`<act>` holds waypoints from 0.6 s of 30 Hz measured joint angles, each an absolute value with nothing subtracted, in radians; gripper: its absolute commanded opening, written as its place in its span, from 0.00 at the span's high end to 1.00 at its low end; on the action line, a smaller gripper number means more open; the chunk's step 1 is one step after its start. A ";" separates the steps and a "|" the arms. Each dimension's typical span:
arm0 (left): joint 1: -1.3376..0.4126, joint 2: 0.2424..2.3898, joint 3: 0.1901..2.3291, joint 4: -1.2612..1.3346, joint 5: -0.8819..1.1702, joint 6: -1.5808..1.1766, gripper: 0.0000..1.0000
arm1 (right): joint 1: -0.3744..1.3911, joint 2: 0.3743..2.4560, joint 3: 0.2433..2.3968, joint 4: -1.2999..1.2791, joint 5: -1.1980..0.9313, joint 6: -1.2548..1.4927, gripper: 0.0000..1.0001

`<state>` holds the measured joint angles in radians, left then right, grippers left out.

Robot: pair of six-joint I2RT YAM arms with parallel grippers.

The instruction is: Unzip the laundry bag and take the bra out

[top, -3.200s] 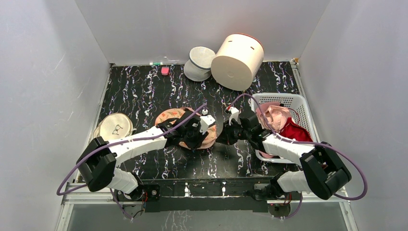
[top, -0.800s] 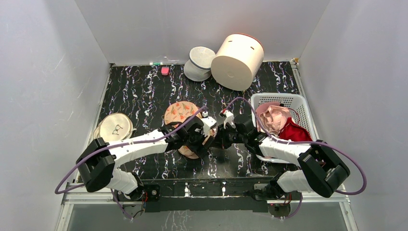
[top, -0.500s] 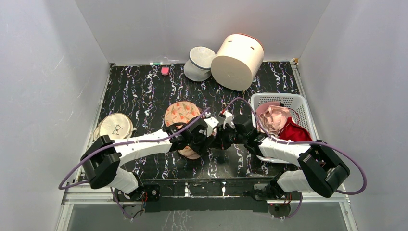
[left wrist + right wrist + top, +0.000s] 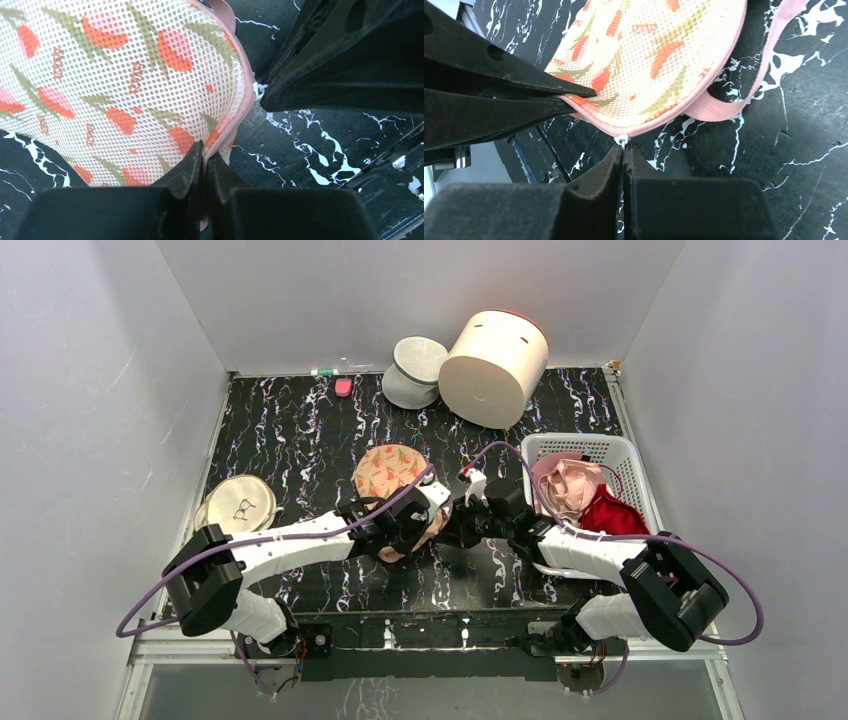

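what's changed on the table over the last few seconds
The laundry bag swung round from lying crosswise to pointing away from the arms. The left gripper now pinches its pink edge; the right gripper stays shut on the zip pull. Basket and cream cylinder stayed put.

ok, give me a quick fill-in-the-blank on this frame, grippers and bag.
1. The left gripper is shut on the bag's ___ zip edge.
2. The right gripper is shut on the ___ zip pull.
3. The white basket stands on the bag's ___ side.
Missing: pink; white; right.
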<state>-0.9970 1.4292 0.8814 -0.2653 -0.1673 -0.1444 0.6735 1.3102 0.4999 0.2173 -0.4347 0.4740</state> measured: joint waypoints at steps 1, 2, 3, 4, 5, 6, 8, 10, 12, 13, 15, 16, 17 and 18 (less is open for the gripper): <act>-0.997 1.425 0.879 -0.270 -0.172 -0.147 1.00 | 0.673 1.310 0.500 0.216 -0.432 0.474 1.00; -0.997 1.419 0.874 -0.270 -0.177 -0.148 1.00 | 0.670 1.309 0.500 0.213 -0.424 0.474 1.00; -0.997 1.412 0.867 -0.270 -0.182 -0.150 1.00 | 0.667 1.308 0.500 0.210 -0.417 0.472 1.00; -0.997 1.404 0.859 -0.271 -0.186 -0.150 1.00 | 0.663 1.308 0.500 0.205 -0.410 0.470 1.00; -0.997 1.395 0.851 -0.273 -0.191 -0.151 1.00 | 0.659 1.308 0.501 0.199 -0.404 0.468 1.00; -0.997 1.384 0.846 -0.278 -0.196 -0.154 1.00 | 0.656 1.308 0.503 0.191 -0.396 0.463 1.00; -0.997 1.365 0.838 -0.282 -0.207 -0.159 1.00 | 0.646 1.308 0.513 0.168 -0.383 0.448 1.00; -0.997 1.353 0.834 -0.287 -0.223 -0.165 1.00 | 0.636 1.308 0.527 0.151 -0.375 0.436 1.00; -0.997 1.344 0.831 -0.287 -0.237 -0.173 1.00 | 0.624 1.308 0.541 0.136 -0.373 0.421 1.00; -0.997 1.342 0.831 -0.287 -0.242 -0.176 1.00 | 0.619 1.308 0.548 0.129 -0.373 0.417 1.00; -0.997 1.337 0.830 -0.284 -0.249 -0.180 1.00 | 0.610 1.308 0.557 0.118 -0.379 0.408 1.00; -0.997 1.335 0.830 -0.284 -0.251 -0.182 1.00 | 0.608 1.309 0.562 0.113 -0.386 0.402 1.00; -0.997 1.333 0.830 -0.285 -0.252 -0.183 0.95 | 0.606 1.309 0.564 0.110 -0.395 0.396 1.00; -0.997 1.332 0.830 -0.286 -0.252 -0.184 0.90 | 0.605 1.309 0.565 0.108 -0.403 0.394 1.00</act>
<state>-0.9970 1.3315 0.8299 -0.2859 -0.2520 -0.1837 0.6052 1.3090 0.5648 0.1081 -0.4034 0.3943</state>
